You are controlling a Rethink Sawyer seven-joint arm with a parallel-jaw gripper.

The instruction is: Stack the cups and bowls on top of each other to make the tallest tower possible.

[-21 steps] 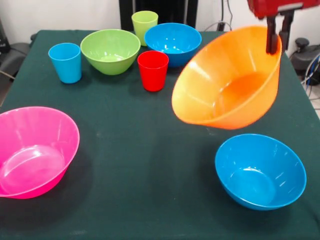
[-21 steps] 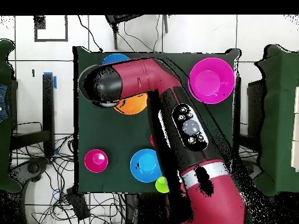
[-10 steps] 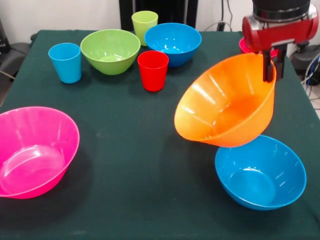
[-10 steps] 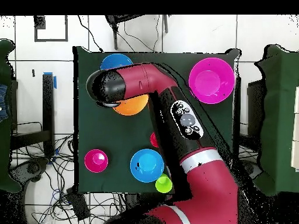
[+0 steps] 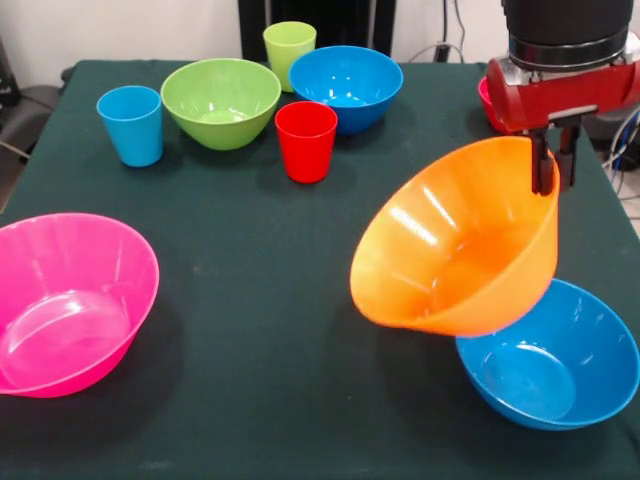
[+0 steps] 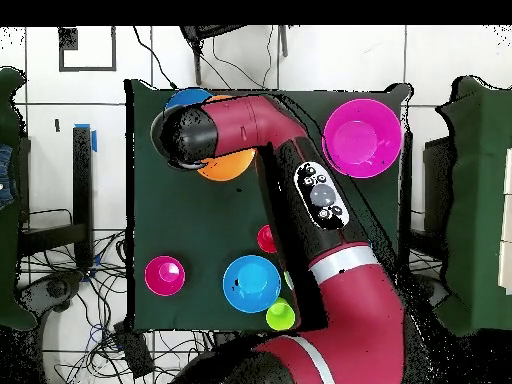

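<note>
My gripper is shut on the far rim of the large orange bowl, which hangs steeply tilted with its mouth facing up and left. The bowl's underside meets the far-left rim of a blue bowl near the table's front right. In the overhead view the arm's head covers the gripper, and only part of the orange bowl and a sliver of the blue bowl show. The large pink bowl stands alone at the front left.
At the back stand a light blue cup, a lime green bowl, a red cup, a lime green cup and a second blue bowl. A small pink bowl peeks out behind the gripper.
The arm has come down and toward the front edge with the orange bowl. The bowl now touches the front blue bowl, which has slid to the right.
</note>
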